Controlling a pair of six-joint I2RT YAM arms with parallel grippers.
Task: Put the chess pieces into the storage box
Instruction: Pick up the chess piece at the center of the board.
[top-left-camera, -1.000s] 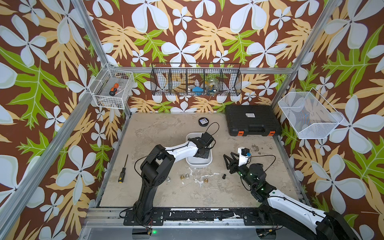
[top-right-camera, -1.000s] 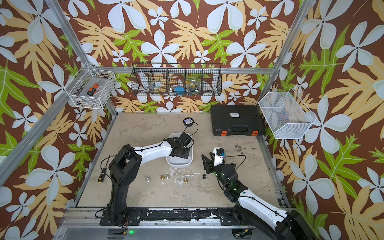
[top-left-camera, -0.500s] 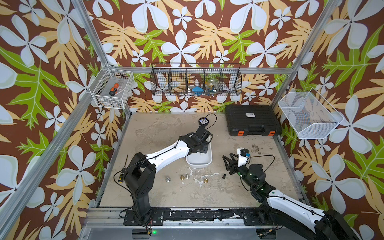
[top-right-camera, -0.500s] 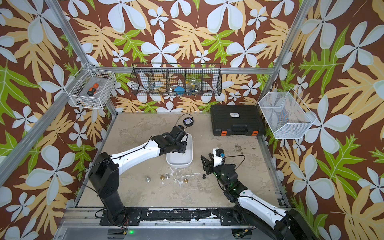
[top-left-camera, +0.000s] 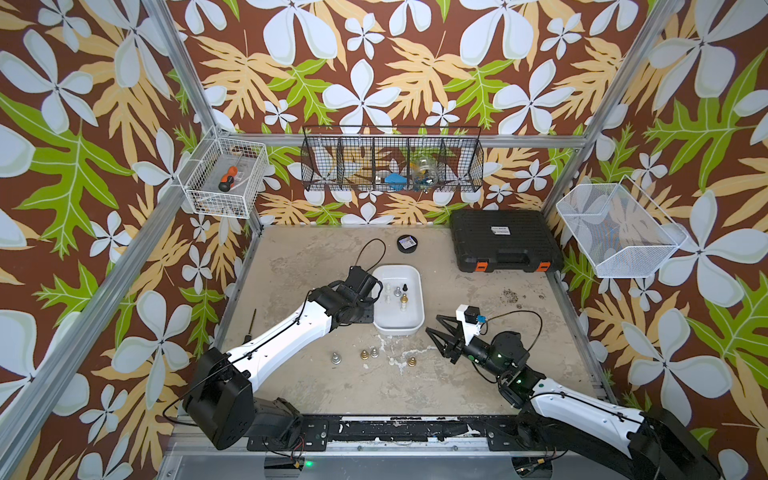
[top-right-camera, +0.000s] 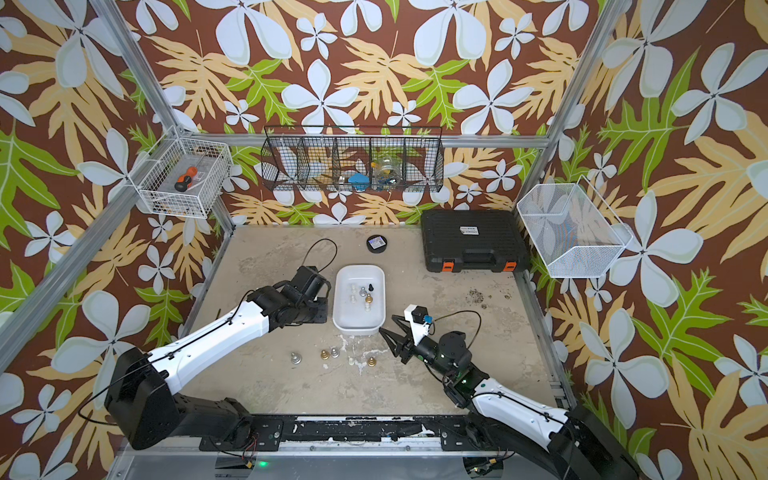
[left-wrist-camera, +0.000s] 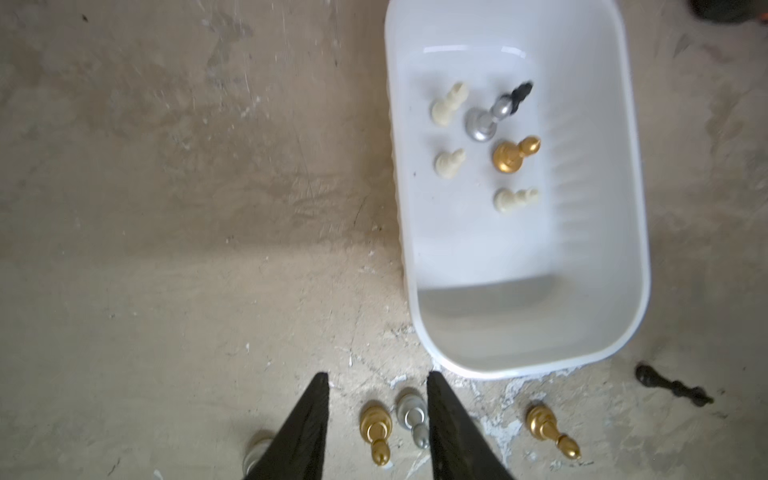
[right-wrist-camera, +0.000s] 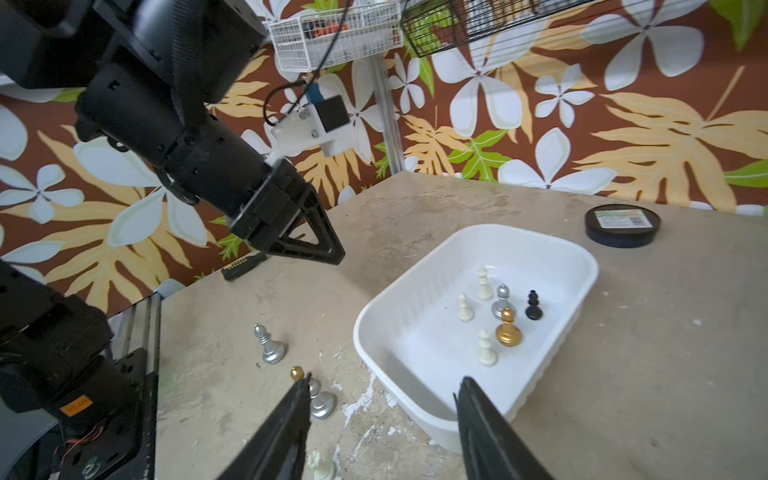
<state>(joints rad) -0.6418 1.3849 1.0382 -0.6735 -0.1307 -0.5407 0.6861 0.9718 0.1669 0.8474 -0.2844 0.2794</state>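
Observation:
The white storage box (top-left-camera: 399, 323) (top-right-camera: 359, 321) (left-wrist-camera: 498, 311) (right-wrist-camera: 407, 332) stands mid-table. Several chess pieces stand in its far half: cream ones, a silver one (left-wrist-camera: 482, 122), a gold one (left-wrist-camera: 509, 156) and a black one (right-wrist-camera: 533, 305). On the table in front of it stand silver (top-left-camera: 335, 358), gold (top-left-camera: 364, 354) (top-left-camera: 412, 360) and small cream pieces. A black one (left-wrist-camera: 673, 388) lies by the box's front right corner. My left gripper (top-left-camera: 365, 316) (left-wrist-camera: 376, 376) hovers open and empty at the box's left side. My right gripper (top-left-camera: 432, 323) (right-wrist-camera: 386, 378) is open, raised at the box's front right corner.
A black puck (top-left-camera: 407, 243) lies behind the box and a black case (top-left-camera: 505, 241) fills the back right corner. A screwdriver (top-left-camera: 250, 328) lies by the left edge. White wire baskets hang on both side walls and a black wire rack on the back wall.
My left gripper has pulled off the box's far end and drawn back to its left side, and that arm is now folded back with its elbow raised. The right gripper has moved closer to the box.

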